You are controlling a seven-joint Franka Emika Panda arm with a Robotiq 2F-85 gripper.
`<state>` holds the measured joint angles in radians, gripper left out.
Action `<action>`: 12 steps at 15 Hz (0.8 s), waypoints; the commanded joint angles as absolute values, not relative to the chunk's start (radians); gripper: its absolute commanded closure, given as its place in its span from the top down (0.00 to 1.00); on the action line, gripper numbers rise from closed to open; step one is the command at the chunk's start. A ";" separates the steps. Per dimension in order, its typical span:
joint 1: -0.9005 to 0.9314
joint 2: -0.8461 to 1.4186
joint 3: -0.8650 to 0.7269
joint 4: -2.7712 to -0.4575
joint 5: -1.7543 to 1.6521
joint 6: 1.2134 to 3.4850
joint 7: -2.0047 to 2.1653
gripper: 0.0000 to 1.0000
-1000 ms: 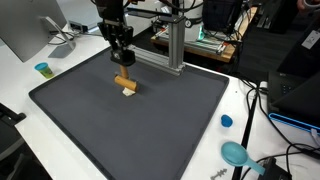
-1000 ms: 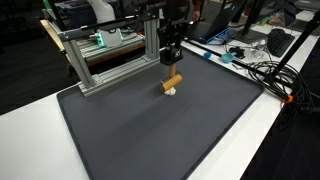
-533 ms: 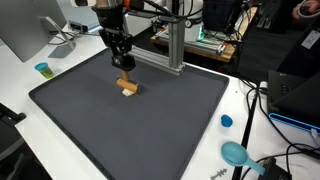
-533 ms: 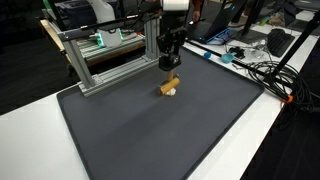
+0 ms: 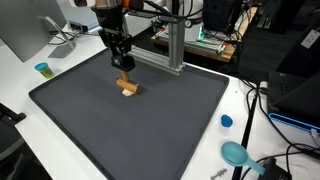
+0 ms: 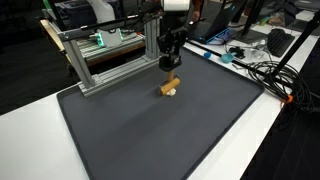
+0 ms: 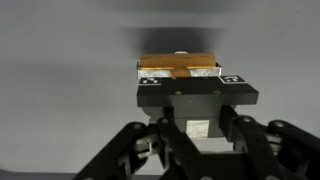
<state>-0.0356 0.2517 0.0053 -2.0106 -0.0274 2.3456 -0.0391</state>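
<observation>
above the dark matte mat point(image 5: 150, 130) covering the white worktop point(image 5: 15, 92) is a small tan wooden block point(image 5: 127, 87), cylindrical, pale at the base. black pincer point(image 5: 123, 68) hangs just above it, gripping it; can't tell how wide it's open.

End effector point(image 6: 170, 69) descended since one second ago; gap between held wooden block point(image 6: 171, 86) and table narrowed.

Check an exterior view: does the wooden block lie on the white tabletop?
No, the wooden block is held by the hand above the dark mat.
</observation>
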 commanded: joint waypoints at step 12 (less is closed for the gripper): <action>-0.043 0.330 0.001 -1.943 0.045 2.417 -0.018 0.21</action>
